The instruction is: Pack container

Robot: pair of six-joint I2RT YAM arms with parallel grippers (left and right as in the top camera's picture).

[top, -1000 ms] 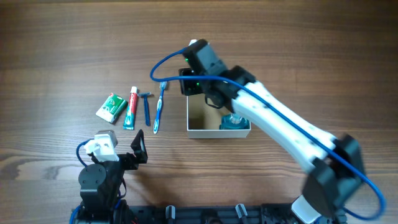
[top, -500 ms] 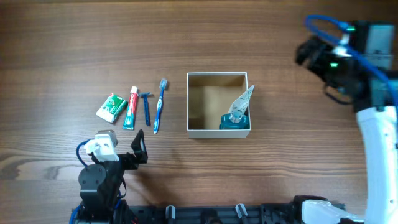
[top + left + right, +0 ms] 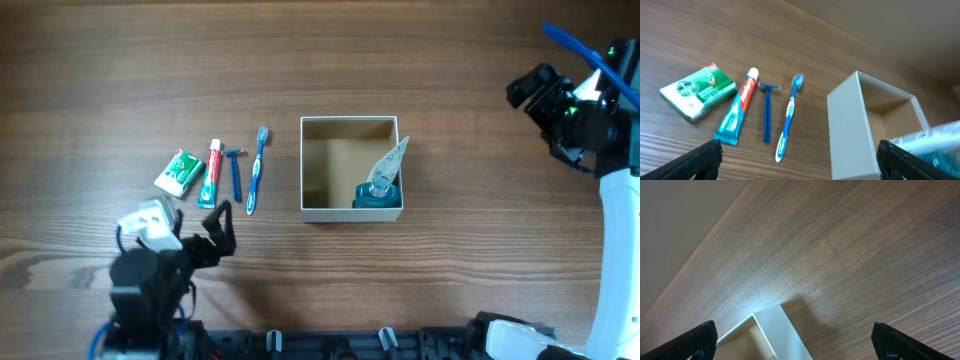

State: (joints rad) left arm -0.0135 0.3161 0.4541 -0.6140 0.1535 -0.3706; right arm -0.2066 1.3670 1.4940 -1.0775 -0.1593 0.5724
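Note:
The container point(image 3: 310, 165), a square white box with a tan inside, stands mid-table and holds a teal bottle in a clear wrapper point(image 3: 379, 184). It also shows in the left wrist view point(image 3: 852, 130) and the right wrist view point(image 3: 785, 332). Left of it lie a blue toothbrush point(image 3: 256, 170), a blue razor point(image 3: 236, 172), a toothpaste tube point(image 3: 209, 173) and a green soap bar point(image 3: 179, 171). My left gripper point(image 3: 218, 232) is open and empty near the front left. My right gripper point(image 3: 540, 95) is open and empty, far right of the box.
The wooden table point(image 3: 120, 60) runs round everything. A black rail point(image 3: 330, 345) lies along the front edge. The right arm's white link point(image 3: 620, 230) stands along the right side.
My right arm has drawn back from over the box to the far right, leaving the teal bottle inside. My left gripper has risen a little.

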